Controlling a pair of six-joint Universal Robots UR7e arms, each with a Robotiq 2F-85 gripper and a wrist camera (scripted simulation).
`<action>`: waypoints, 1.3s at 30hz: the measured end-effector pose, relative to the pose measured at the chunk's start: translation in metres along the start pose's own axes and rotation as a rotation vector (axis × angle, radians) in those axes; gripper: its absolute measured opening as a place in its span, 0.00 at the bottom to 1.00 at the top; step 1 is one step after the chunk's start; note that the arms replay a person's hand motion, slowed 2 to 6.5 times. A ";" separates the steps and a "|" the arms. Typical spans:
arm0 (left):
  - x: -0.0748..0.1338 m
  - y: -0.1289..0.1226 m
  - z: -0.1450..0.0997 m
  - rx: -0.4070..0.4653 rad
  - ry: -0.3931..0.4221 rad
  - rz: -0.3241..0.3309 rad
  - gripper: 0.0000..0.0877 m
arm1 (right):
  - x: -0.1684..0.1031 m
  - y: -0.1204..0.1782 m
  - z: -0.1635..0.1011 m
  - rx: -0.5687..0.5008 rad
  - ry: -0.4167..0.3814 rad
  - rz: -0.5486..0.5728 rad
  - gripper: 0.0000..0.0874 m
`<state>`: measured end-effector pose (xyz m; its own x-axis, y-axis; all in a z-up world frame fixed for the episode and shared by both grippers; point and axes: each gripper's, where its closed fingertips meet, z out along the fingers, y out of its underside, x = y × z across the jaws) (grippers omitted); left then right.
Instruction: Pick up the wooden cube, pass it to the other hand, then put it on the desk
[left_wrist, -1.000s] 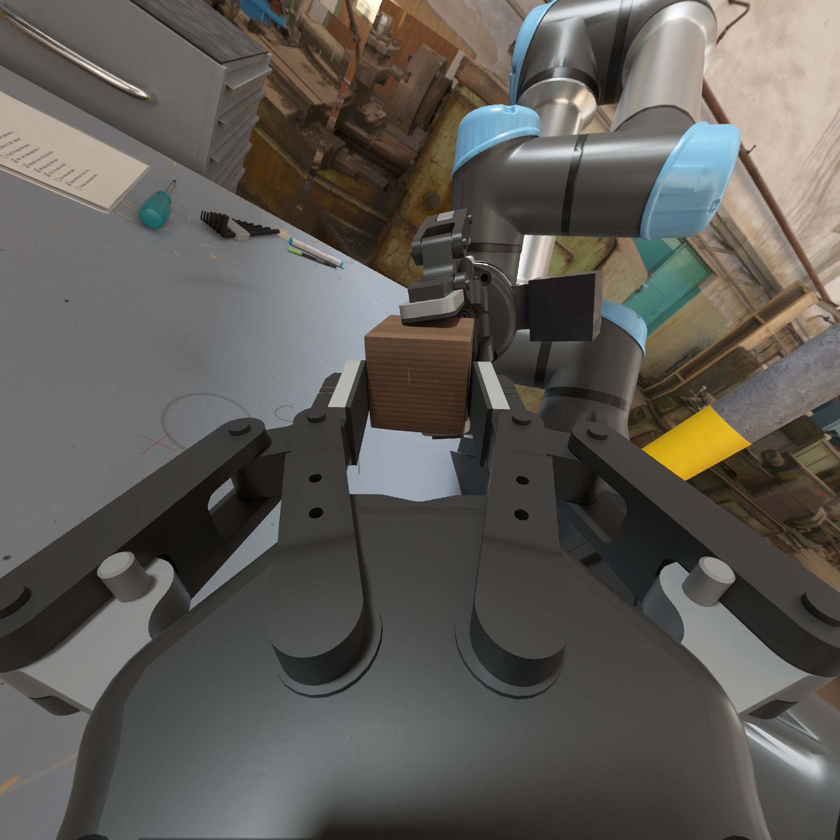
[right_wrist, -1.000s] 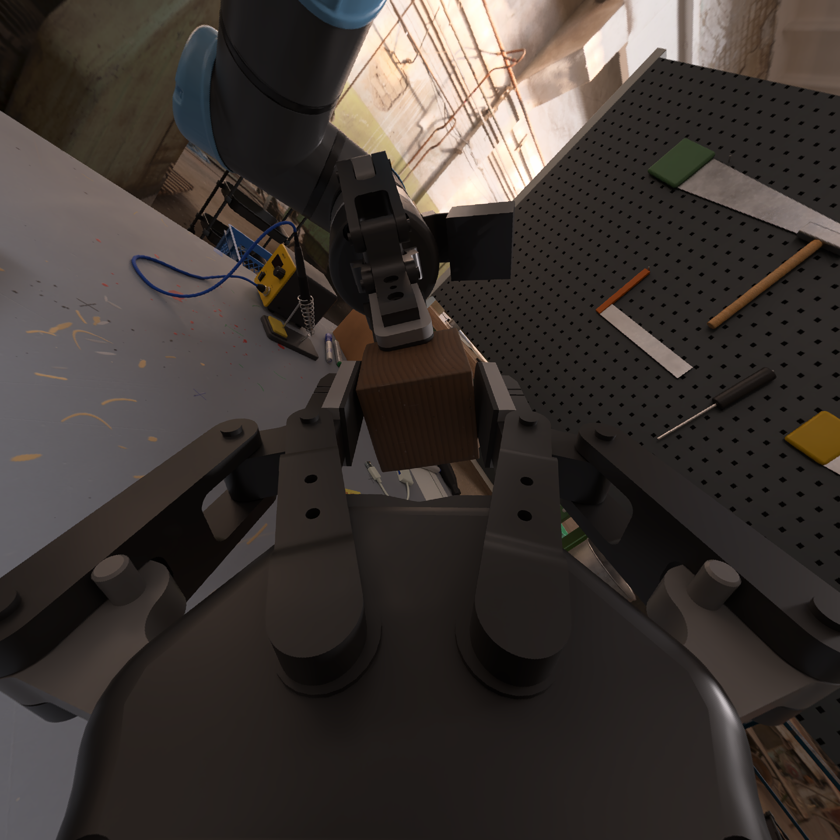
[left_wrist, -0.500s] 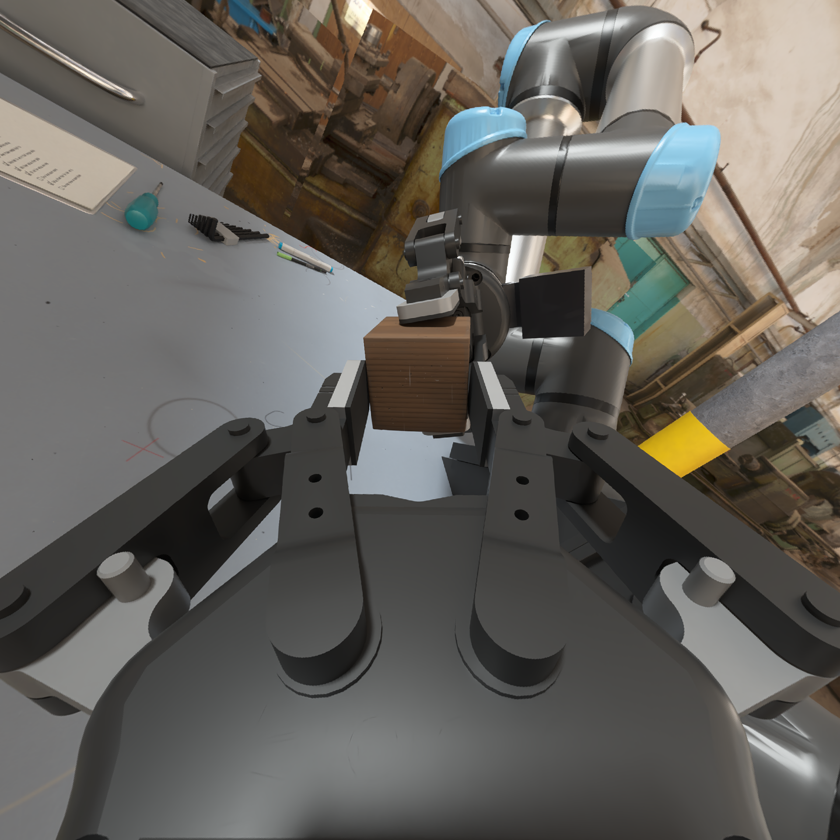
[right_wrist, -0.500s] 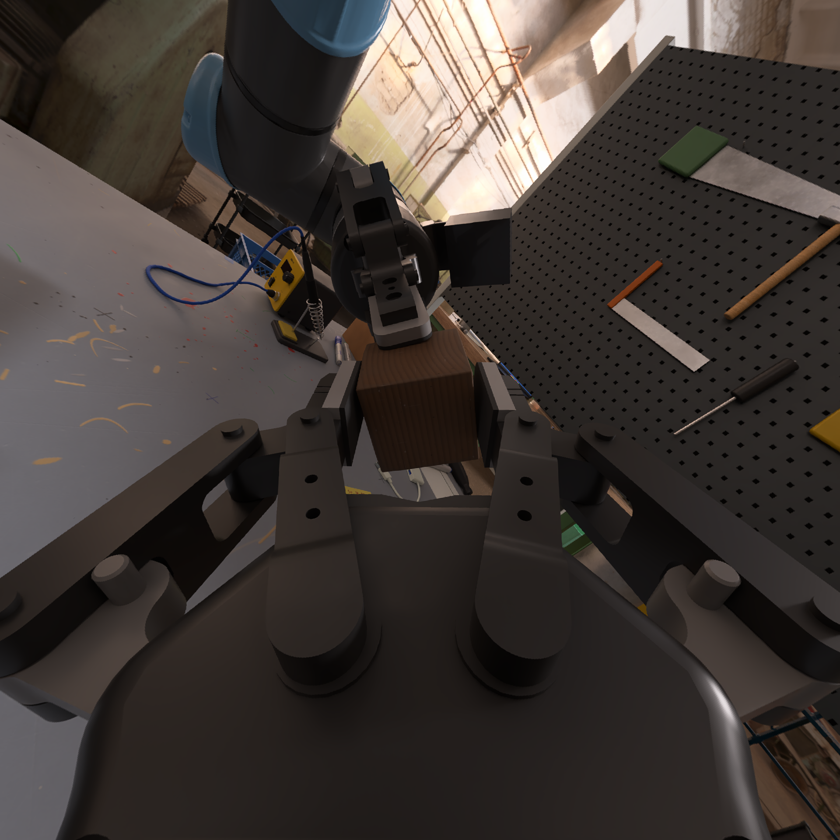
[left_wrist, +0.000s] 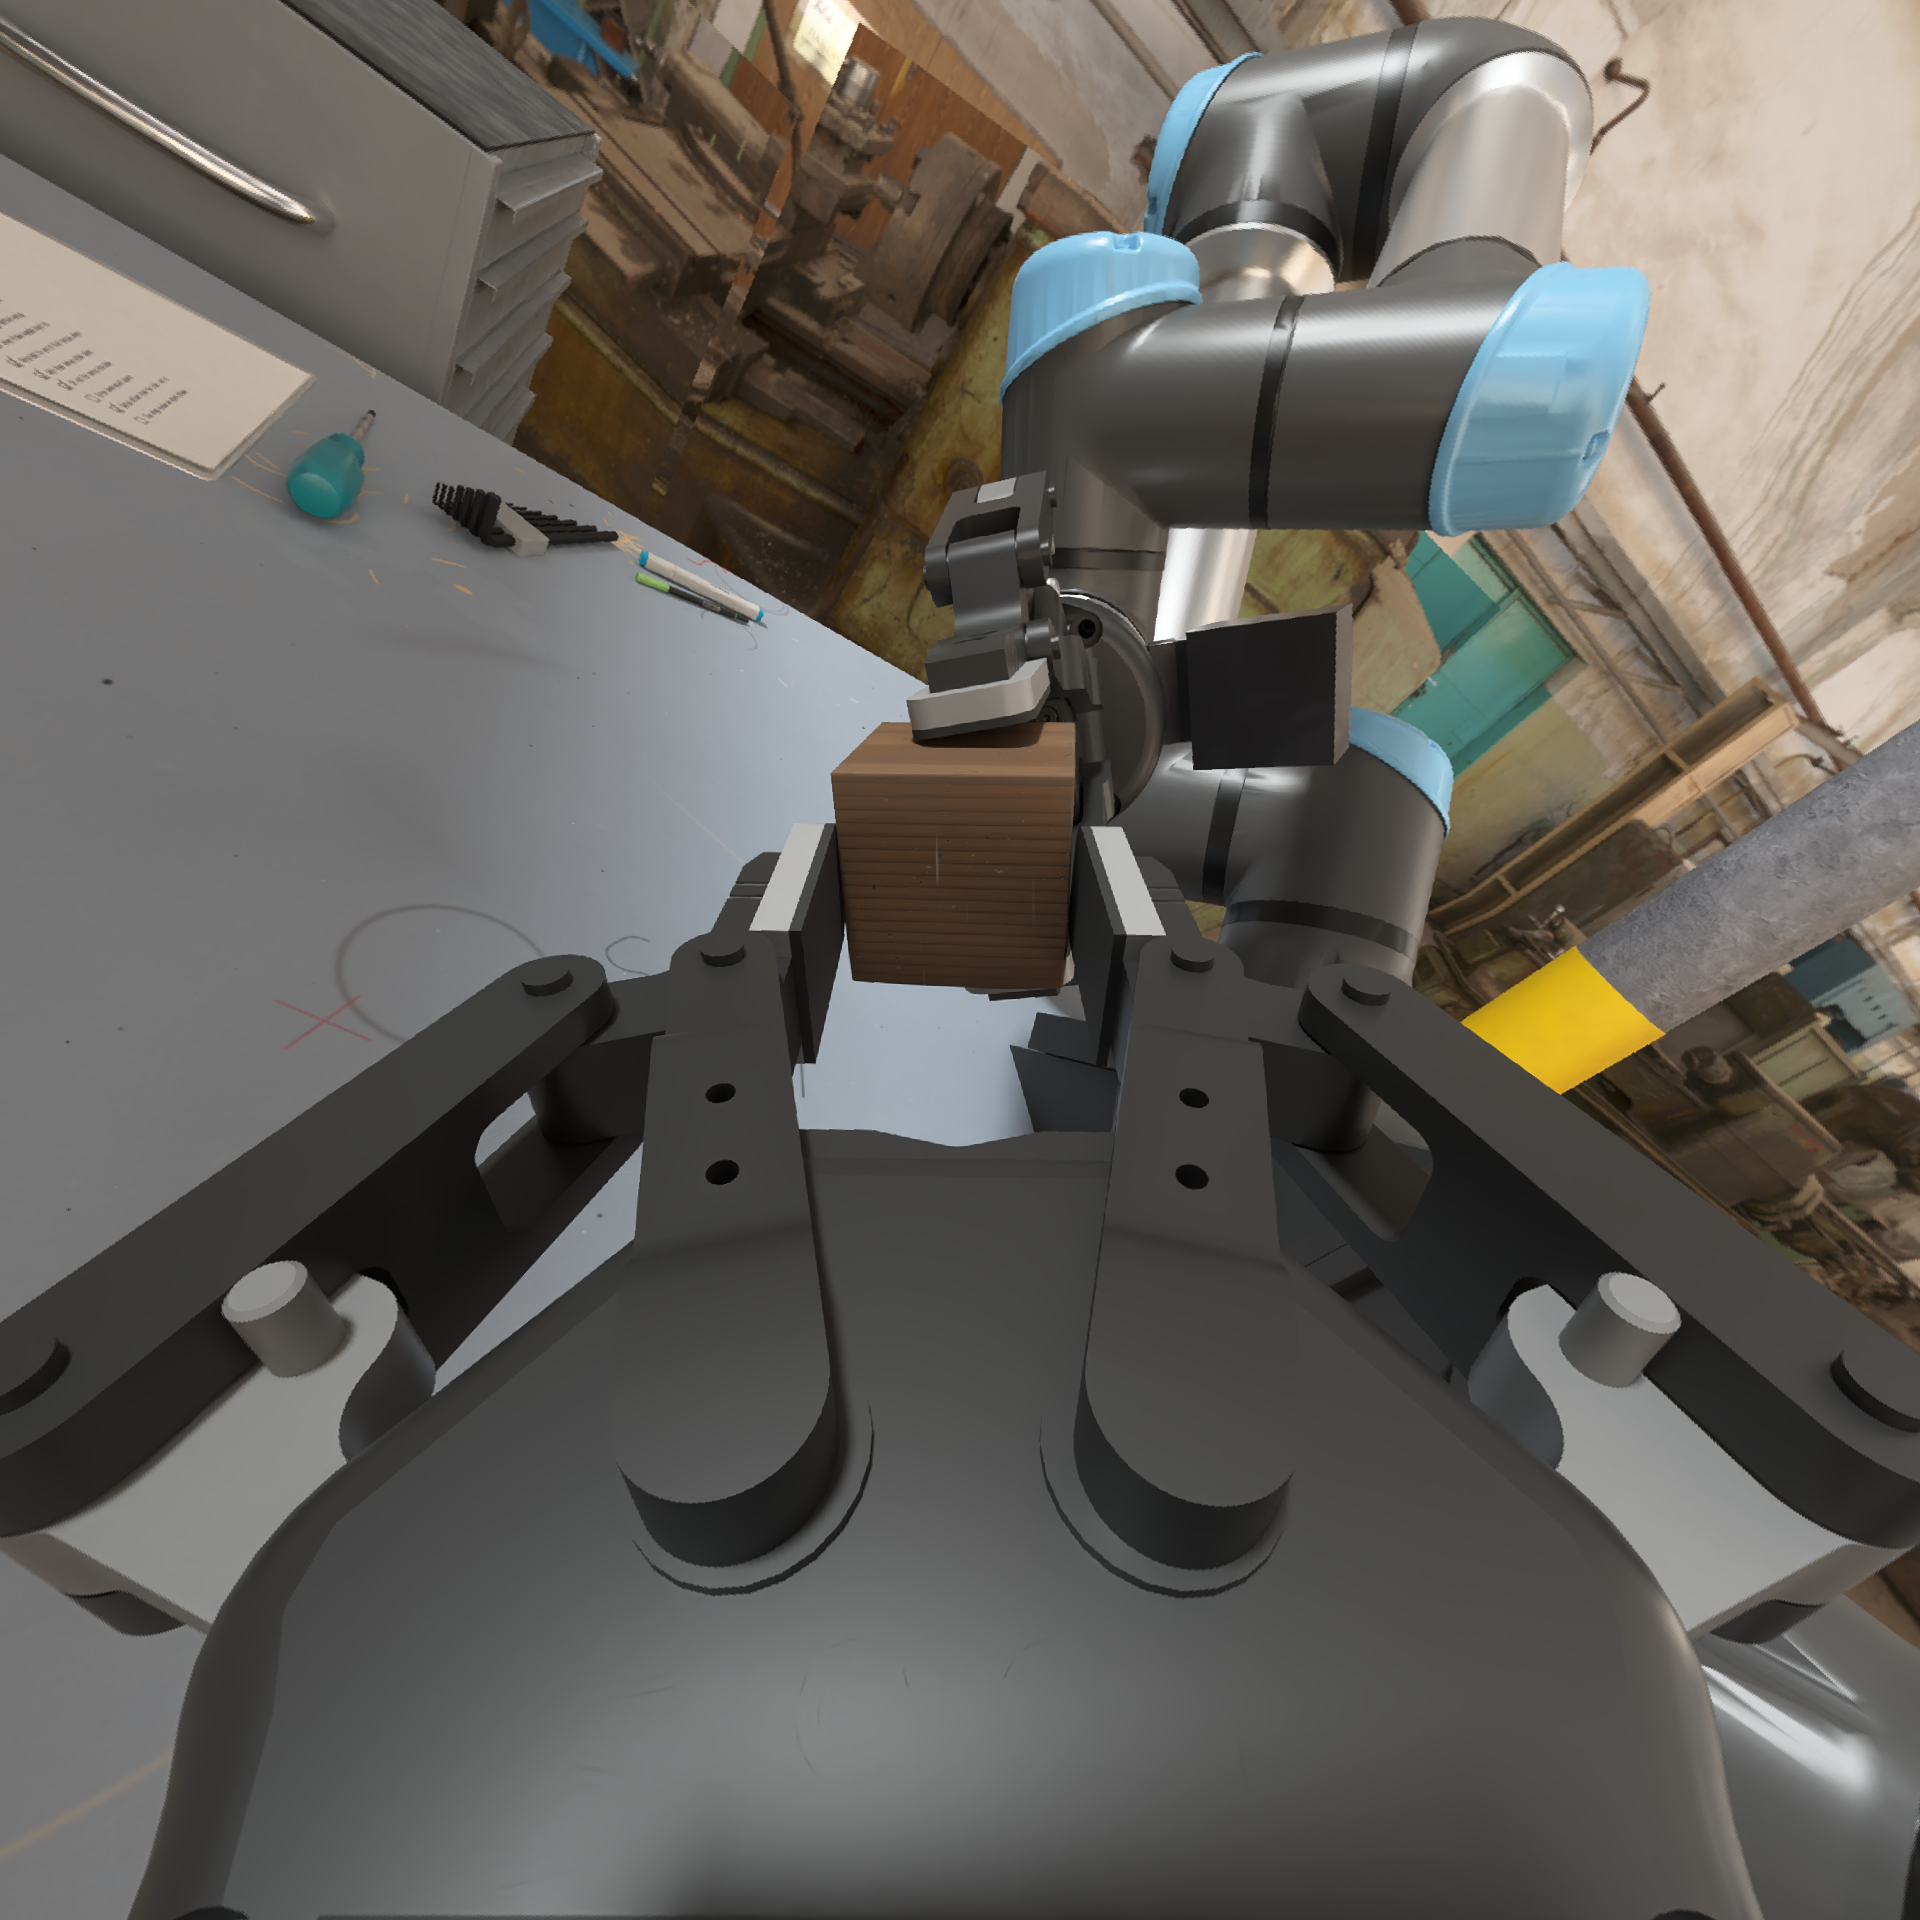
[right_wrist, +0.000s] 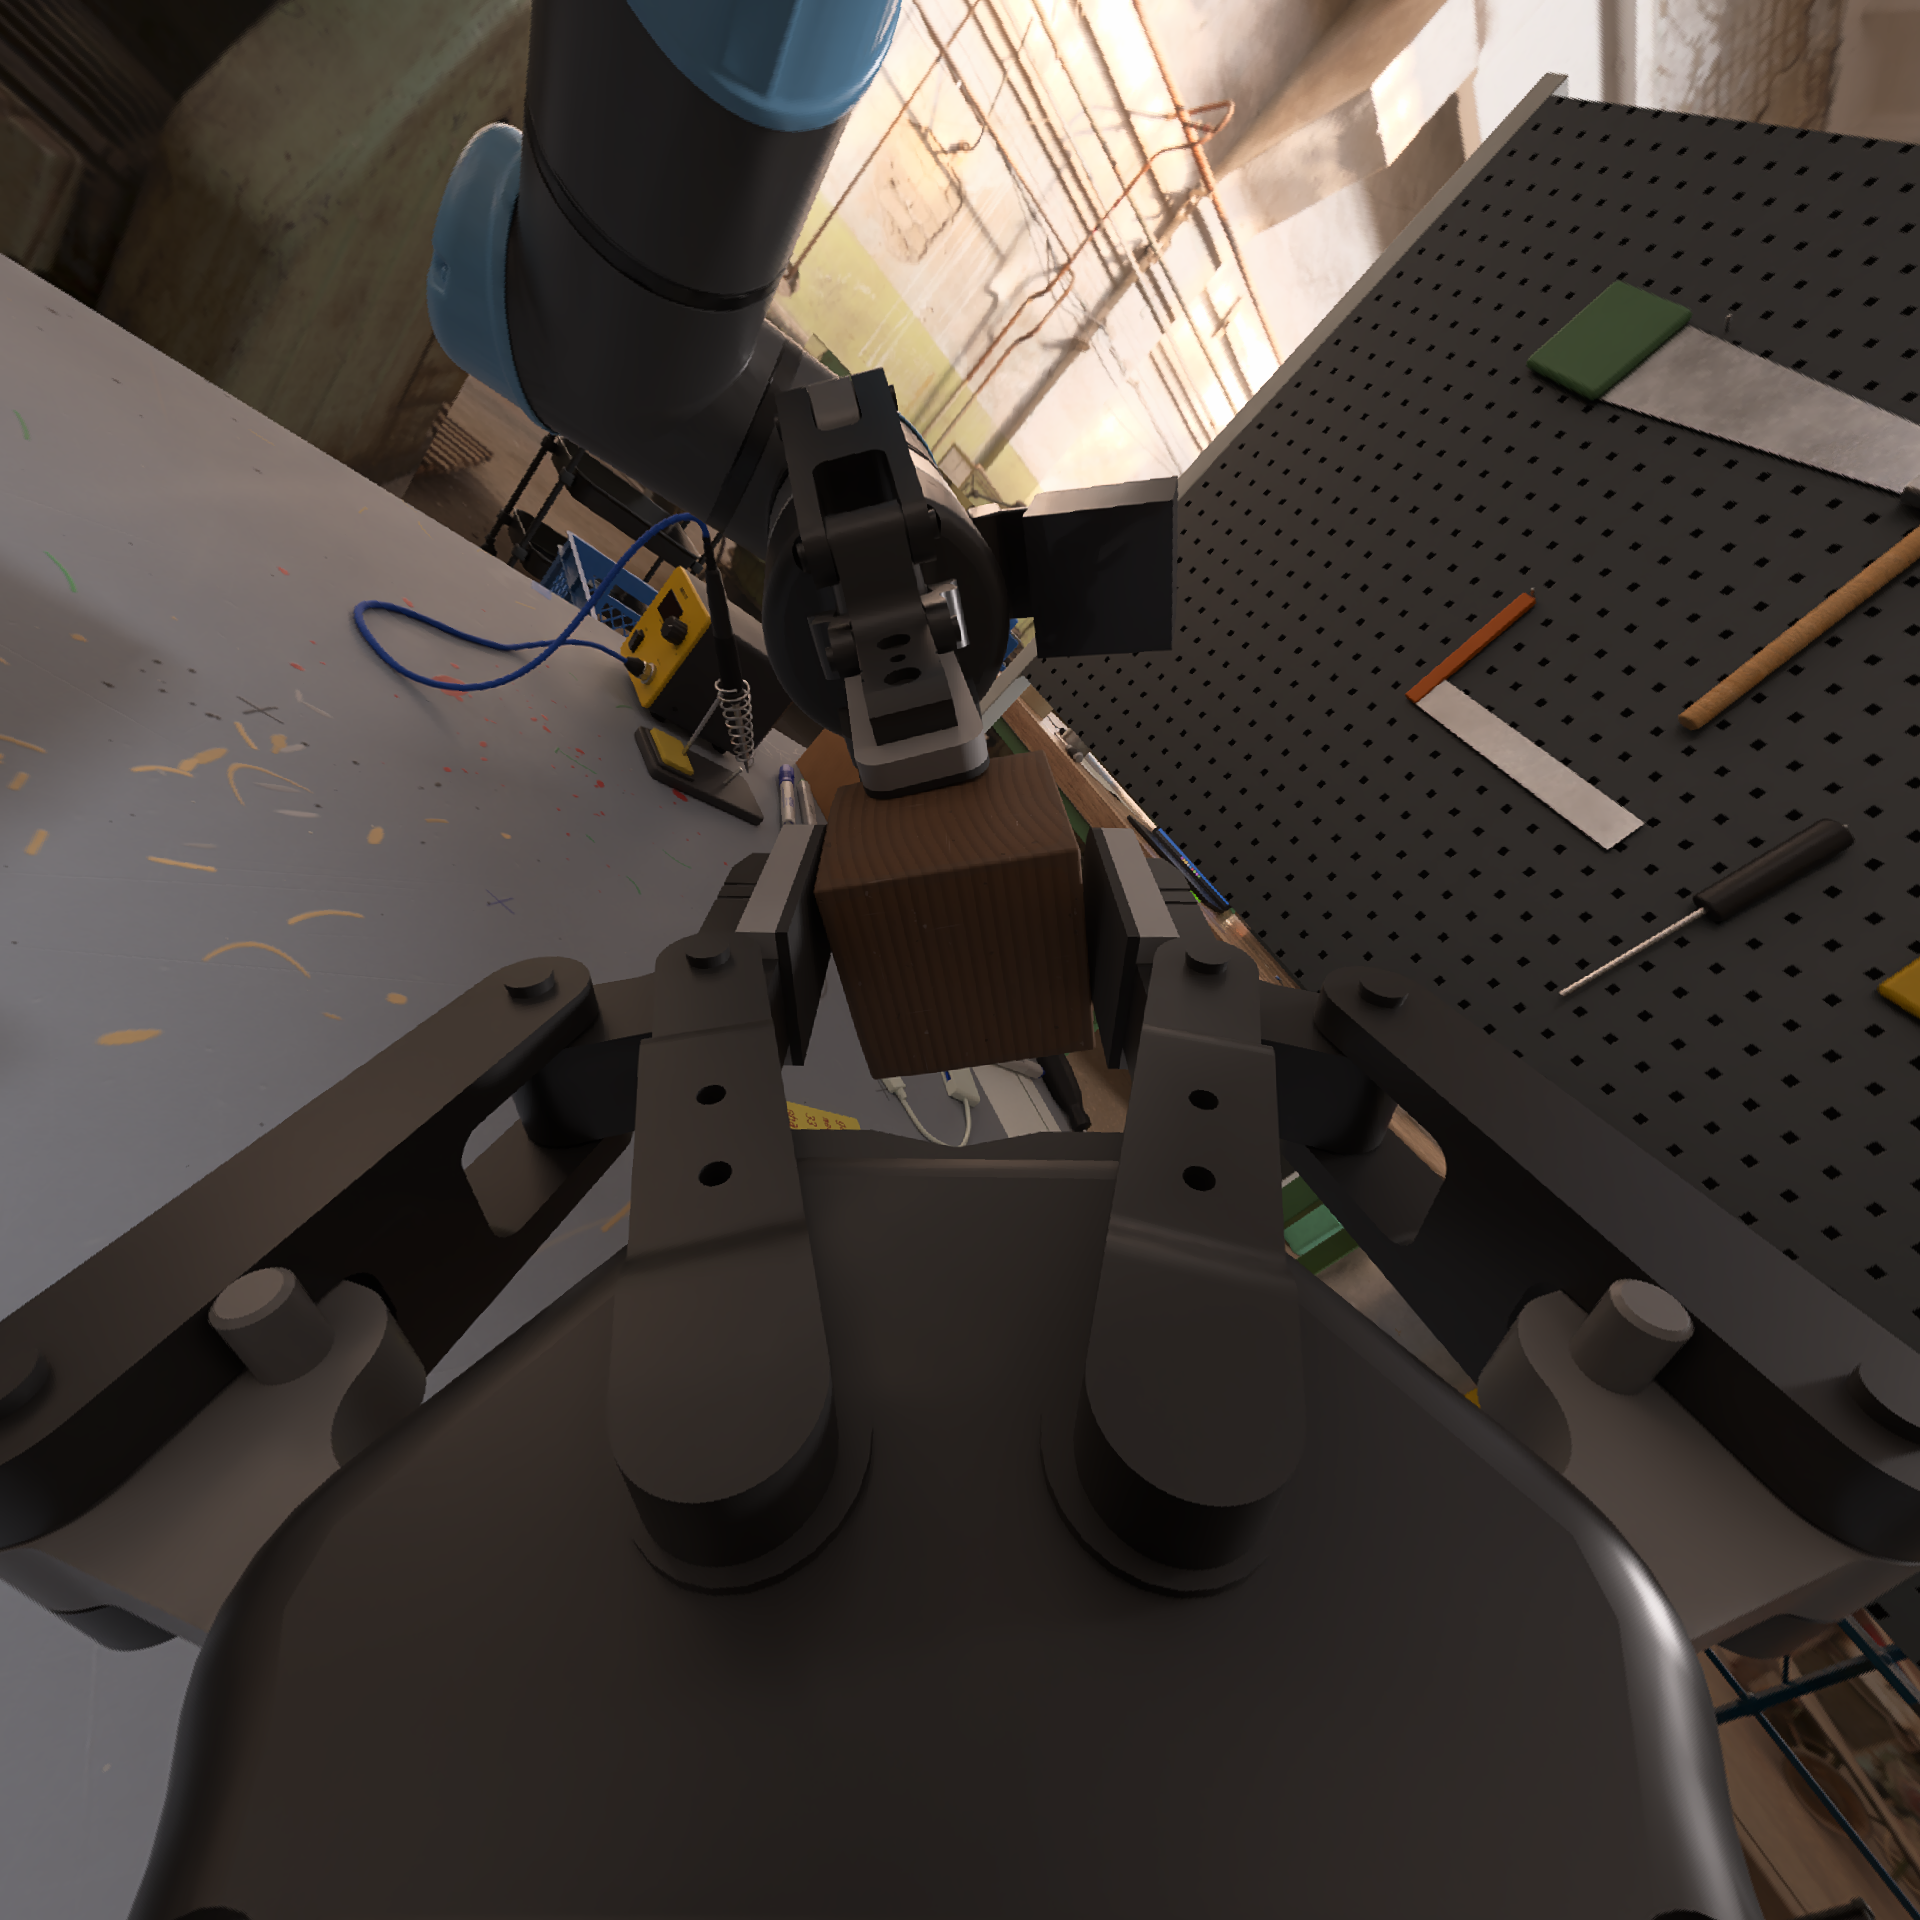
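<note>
Workshop clutter fills the background behind a grey desk top (left_wrist: 312, 779), above which a brown wooden cube (left_wrist: 951, 873) with fine horizontal grain is held in the air, clear of the surface.

The left gripper (left_wrist: 954, 904) has its two pads flush against the cube's left and right faces, clamped on it. The right gripper (right_wrist: 956, 914) brackets the same cube from the opposite side, turned a quarter, so that in each wrist view one finger of the other gripper lies across the cube's top face. Its left pad meets the wood, while a thin sliver seems to show at the right pad. I cannot tell whether it grips.

Farther out on the desk in the left wrist view lie a teal-handled screwdriver (left_wrist: 324, 486), a black set of hex keys (left_wrist: 509, 514), two pens (left_wrist: 696, 587) and a pale sheet of paper (left_wrist: 135, 353) beside a grey drawer cabinet (left_wrist: 312, 156).

The right wrist view shows a yellow soldering station (right_wrist: 665, 644) with a blue cable (right_wrist: 468, 655), and a black pegboard (right_wrist: 1455, 935) carrying a green-handled saw (right_wrist: 1714, 384), a steel square (right_wrist: 1517, 758) and a black screwdriver (right_wrist: 1745, 883).
</note>
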<state>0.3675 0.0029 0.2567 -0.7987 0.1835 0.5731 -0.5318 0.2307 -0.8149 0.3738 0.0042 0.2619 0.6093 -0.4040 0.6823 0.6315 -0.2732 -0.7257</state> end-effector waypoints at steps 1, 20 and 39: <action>0.000 0.000 0.000 0.000 0.000 -0.002 0.45 | 0.000 0.000 0.000 -0.001 0.000 -0.001 0.49; -0.001 0.001 0.001 -0.002 0.001 -0.009 0.45 | 0.000 0.001 -0.001 0.011 0.007 -0.015 0.49; -0.003 0.000 0.000 -0.001 -0.030 -0.005 0.45 | 0.000 0.003 0.000 0.003 0.023 -0.037 0.48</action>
<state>0.3700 0.0027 0.2551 -0.8040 0.1539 0.5744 -0.5354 0.2330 -0.8119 0.3760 0.0035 0.2597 0.5740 -0.4137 0.7066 0.6548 -0.2863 -0.6995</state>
